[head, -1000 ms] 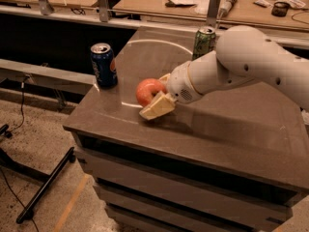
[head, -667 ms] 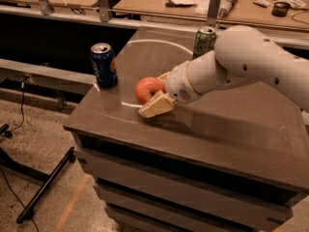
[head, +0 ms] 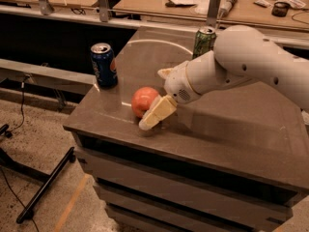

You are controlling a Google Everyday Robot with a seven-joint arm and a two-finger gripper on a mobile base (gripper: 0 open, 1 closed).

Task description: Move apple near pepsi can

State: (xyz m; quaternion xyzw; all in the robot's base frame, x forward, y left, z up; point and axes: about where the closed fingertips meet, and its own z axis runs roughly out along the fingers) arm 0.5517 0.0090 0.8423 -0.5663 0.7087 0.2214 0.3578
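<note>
Sitting close against the apple (head: 143,99) with fingers (head: 157,112) apart, the gripper (head: 153,99) should take this firm, smooth fruit across its middle.

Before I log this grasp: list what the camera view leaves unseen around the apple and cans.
Camera view:
- Apple: side facing the arm, behind the tool near the table's front edge.
- Green can: lower part, behind the arm.
- Arm: cut off by the right edge.
- Clutter on the back bench: too small to name.
</note>
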